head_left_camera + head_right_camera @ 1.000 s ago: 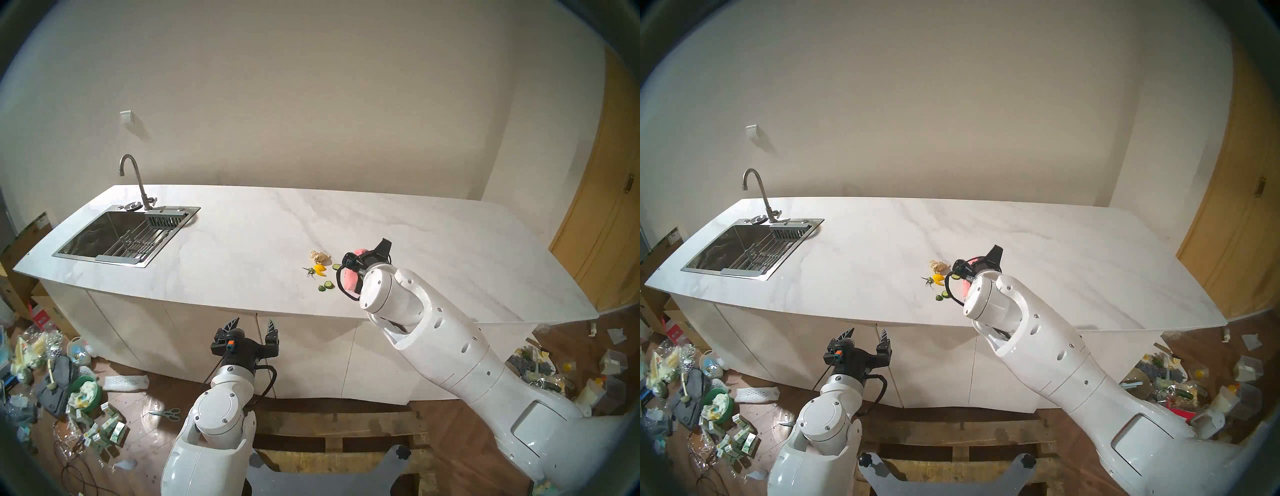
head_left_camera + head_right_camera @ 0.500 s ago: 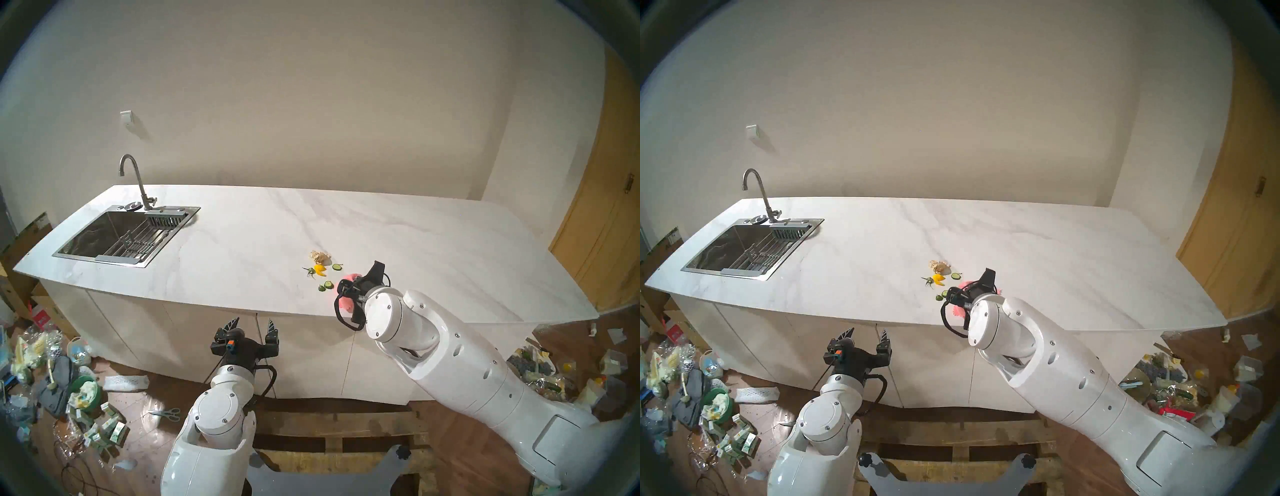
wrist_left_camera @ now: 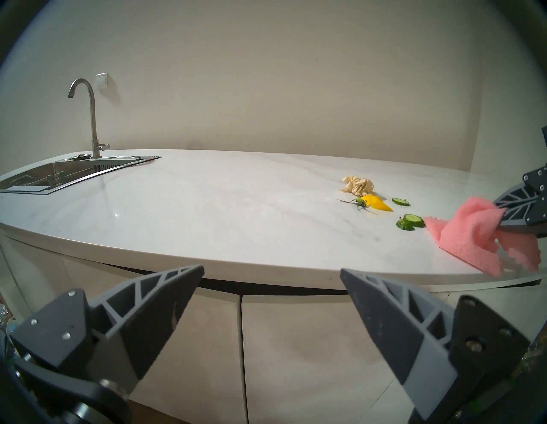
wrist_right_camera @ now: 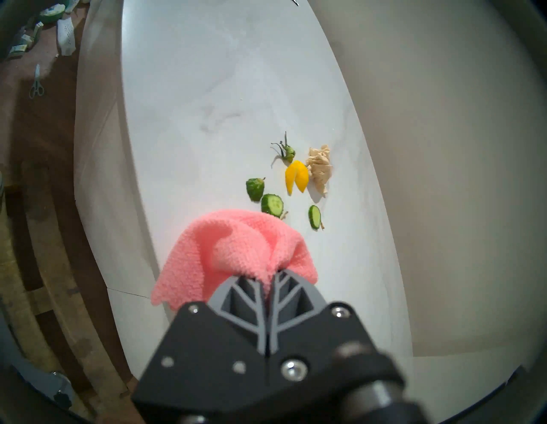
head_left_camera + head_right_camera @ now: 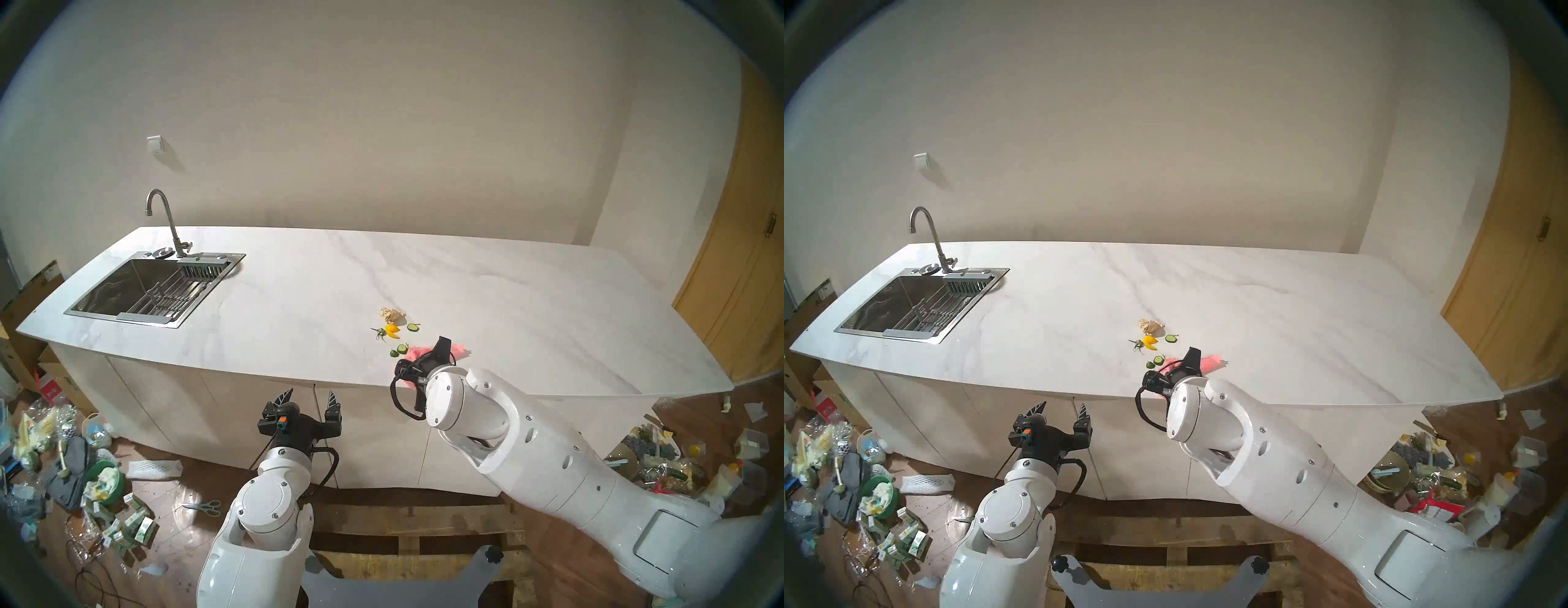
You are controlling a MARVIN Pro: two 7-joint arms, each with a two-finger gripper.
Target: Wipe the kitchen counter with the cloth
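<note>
A: Head views, status?

B: The right gripper [image 5: 439, 354] sits over the near edge of the kitchen counter [image 5: 297, 297], jaws fully closed on the cloth [image 5: 456, 349]. The pink fabric lies on the slab just right of the cucumber slices [image 5: 399, 350]. The left gripper [image 5: 309, 397] hangs in front of the cabinets at about counter level, jaws spread wide, nothing between them. The second head view gives the same layout: cloth [image 5: 1210, 362] on the slab beside the scraps.

A: Left wrist view?

B: Both fingers [image 3: 165, 299] stand well apart, nothing between them. At far right the cloth [image 3: 473, 234] drapes from the right gripper's clamped tips onto the counter [image 3: 207, 213], near the front edge, close to the cucumber slices [image 3: 410, 221].

A: Right wrist view?

B: Fingers [image 4: 254, 291] pressed together, with the cloth [image 4: 236, 248] bunched between the tips. Its fold overlaps the edge of one cucumber slice [image 4: 272, 204]. The yellow peel [image 4: 296, 177] and beige wad [image 4: 319, 167] lie beyond, apart from the fabric.
</note>
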